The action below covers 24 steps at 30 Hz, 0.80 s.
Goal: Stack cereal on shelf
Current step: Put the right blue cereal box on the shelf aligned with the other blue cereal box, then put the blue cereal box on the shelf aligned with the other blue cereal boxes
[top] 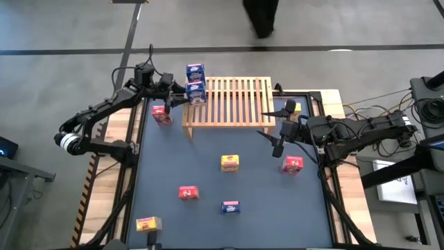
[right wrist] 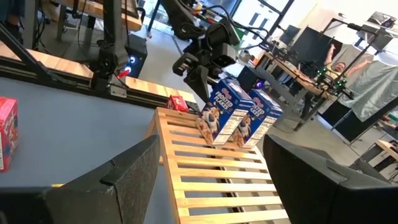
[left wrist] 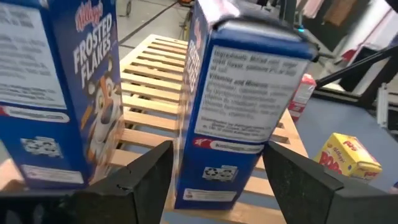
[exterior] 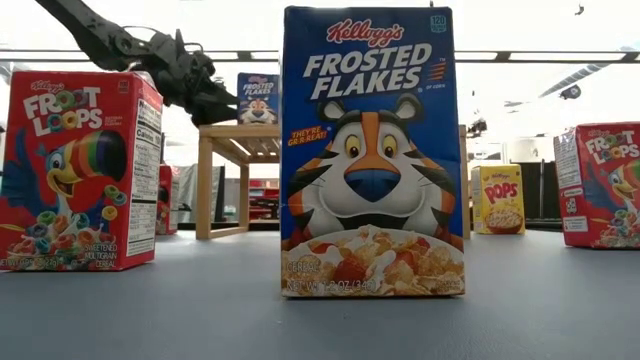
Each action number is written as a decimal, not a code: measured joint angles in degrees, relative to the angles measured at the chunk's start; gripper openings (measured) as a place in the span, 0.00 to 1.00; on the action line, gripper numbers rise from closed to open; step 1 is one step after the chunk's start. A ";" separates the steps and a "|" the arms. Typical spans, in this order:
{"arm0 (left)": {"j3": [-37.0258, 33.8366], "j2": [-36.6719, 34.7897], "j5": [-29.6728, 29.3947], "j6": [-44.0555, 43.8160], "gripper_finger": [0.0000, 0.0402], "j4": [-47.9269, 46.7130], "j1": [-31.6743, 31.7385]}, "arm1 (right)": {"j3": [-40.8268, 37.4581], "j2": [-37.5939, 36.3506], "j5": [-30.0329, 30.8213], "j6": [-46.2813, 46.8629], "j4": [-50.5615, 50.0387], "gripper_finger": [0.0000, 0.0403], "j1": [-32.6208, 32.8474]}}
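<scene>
At the ten o'clock part of the dark blue table top (top: 208, 167), the left gripper (top: 182, 89) reaches over the end of the light natural-wood slatted shelf (top: 232, 103). Its two dark fingers (left wrist: 144, 177) are spread on either side of a small blue cardboard Frosted Flakes box (top: 196, 92), which stands on the slats at the shelf's nine o'clock end; whether the pads press the cardboard or stand just off it cannot be told. A second blue Frosted Flakes box (top: 195, 71) stands just beside it, toward twelve o'clock, at the shelf's far corner.

The right gripper (top: 275, 128) hovers at about three o'clock, just off the shelf's other end, with its fingers (right wrist: 124, 177) spread wide and nothing between them.

On the table, a red Froot Loops box (top: 161, 114) sits near the shelf's nine o'clock leg. A yellow Corn Pops box (top: 230, 162) stands near the centre, and another red box (top: 293, 164) stands at four o'clock. Toward six o'clock stand a third red box (top: 188, 193) and a third blue box (top: 230, 207), with another yellow box (top: 148, 223) at seven o'clock. One more yellow box (top: 292, 106) shows behind the right arm at two o'clock.
</scene>
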 joint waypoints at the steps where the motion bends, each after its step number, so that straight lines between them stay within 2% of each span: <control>1: 0.00 -1.01 -0.56 0.62 0.58 -1.14 0.04 | 0.00 0.00 0.00 0.17 0.00 0.68 0.01; 7: 0.00 -7.00 -4.31 1.96 0.58 -7.16 0.04 | 0.00 0.00 0.00 0.46 0.02 0.68 0.00; 16: 0.00 -18.50 -4.63 2.29 0.57 -16.50 -0.95 | -0.16 0.00 -0.04 1.40 -1.11 0.68 0.45; 21: -1.19 -27.03 -8.48 -0.16 0.56 -19.24 -5.94 | -2.98 0.46 -0.09 4.61 -1.31 0.68 1.45; 24: -2.56 -32.14 -13.58 -2.54 0.56 -19.72 -11.35 | -5.13 1.24 -0.07 7.62 -0.88 0.68 2.29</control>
